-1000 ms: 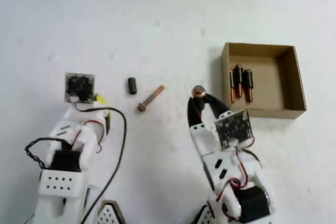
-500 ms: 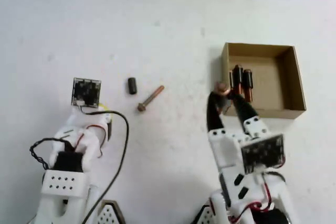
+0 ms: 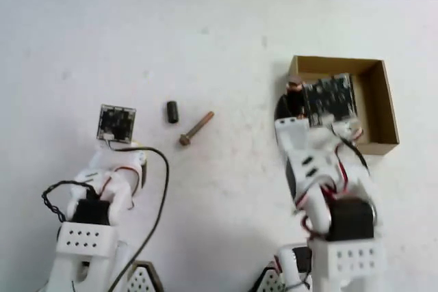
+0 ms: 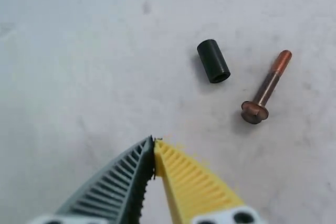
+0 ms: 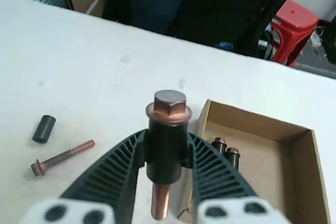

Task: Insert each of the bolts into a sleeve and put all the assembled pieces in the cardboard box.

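Observation:
My right gripper (image 5: pixel 167 141) is shut on an assembled piece (image 5: pixel 166 150), a copper bolt standing upright in a black sleeve. In the high view the right gripper (image 3: pixel 290 102) holds that piece (image 3: pixel 294 87) over the left wall of the cardboard box (image 3: pixel 340 63). Three assembled pieces (image 5: pixel 224 148) lie inside the box (image 5: pixel 252 122) against its left wall. A loose black sleeve (image 3: pixel 172 111) and a loose copper bolt (image 3: pixel 196 128) lie side by side on the table. My left gripper (image 4: pixel 154 141) is shut and holds nothing, short of the sleeve (image 4: pixel 213 61) and bolt (image 4: pixel 266 87).
The white table (image 3: pixel 219 39) is bare beyond the parts and the box. The left arm's black cable (image 3: pixel 159 189) loops across the table beside that arm. Dark furniture and a red object (image 5: pixel 296 24) stand past the table's far edge.
My right arm has swung right and forward with the assembled piece, from mid-table to over the box's left wall. The left arm has edged slightly back and right.

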You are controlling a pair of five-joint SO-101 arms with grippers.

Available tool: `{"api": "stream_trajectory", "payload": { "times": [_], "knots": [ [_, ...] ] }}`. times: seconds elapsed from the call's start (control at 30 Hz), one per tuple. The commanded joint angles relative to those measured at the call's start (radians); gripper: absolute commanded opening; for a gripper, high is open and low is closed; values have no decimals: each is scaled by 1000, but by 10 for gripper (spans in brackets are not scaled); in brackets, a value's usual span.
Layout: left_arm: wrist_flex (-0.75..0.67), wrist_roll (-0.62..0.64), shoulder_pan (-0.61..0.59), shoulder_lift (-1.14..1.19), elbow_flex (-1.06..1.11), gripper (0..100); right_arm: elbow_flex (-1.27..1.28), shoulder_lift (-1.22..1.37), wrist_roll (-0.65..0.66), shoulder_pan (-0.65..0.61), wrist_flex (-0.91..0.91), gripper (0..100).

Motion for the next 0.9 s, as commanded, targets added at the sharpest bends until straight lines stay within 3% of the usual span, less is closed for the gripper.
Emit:
{"api": "stream_trajectory", "payload": {
  "times": [0.0,0.33,0.87],
  "knots": [
    [-72,-69,-12,-5,17,23,-66,94,18,33,-30,17],
    [-77,-74,-12,-5,26,23,-101,325,18,177,-120,17],
    [-78,-74,-12,-5,29,23,-440,799,34,302,-119,17]
  ]
}}
